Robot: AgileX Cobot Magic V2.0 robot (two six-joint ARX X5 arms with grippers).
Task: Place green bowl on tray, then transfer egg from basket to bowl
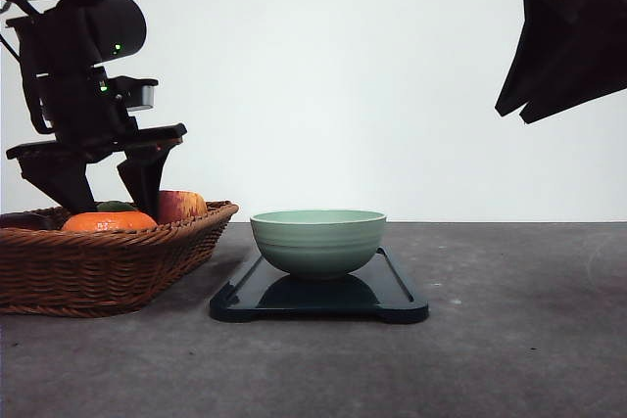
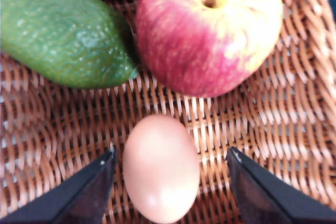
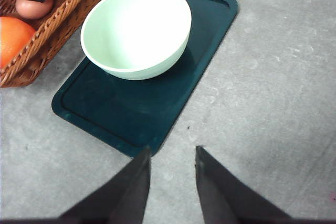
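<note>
I am holding my left hand (image 2: pixel 170 169) spread wide down in the basket (image 1: pixel 98 266), its 2 fingers (image 2: pixel 84 192) sitting either side of the egg (image 2: pixel 160 169) without touching it; an apple (image 2: pixel 210 30) and a green fruit (image 2: pixel 63 30) are lying just beyond. The green bowl (image 1: pixel 318 240) is resting on the tray (image 1: pixel 392 296) on the desk (image 1: pixel 519 340). My right hand (image 3: pixel 172 179) is hanging released above the desk beside the tray.

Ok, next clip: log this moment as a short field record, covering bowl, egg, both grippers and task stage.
green bowl: upright on the tray, empty
egg: lying in the basket, between the open fingers
left gripper: open, down in the basket, not closed on the egg
right gripper: open, empty, raised above the table
basket contents also: apple, green fruit, orange fruit
stage: bowl placed; egg not yet grasped
</note>
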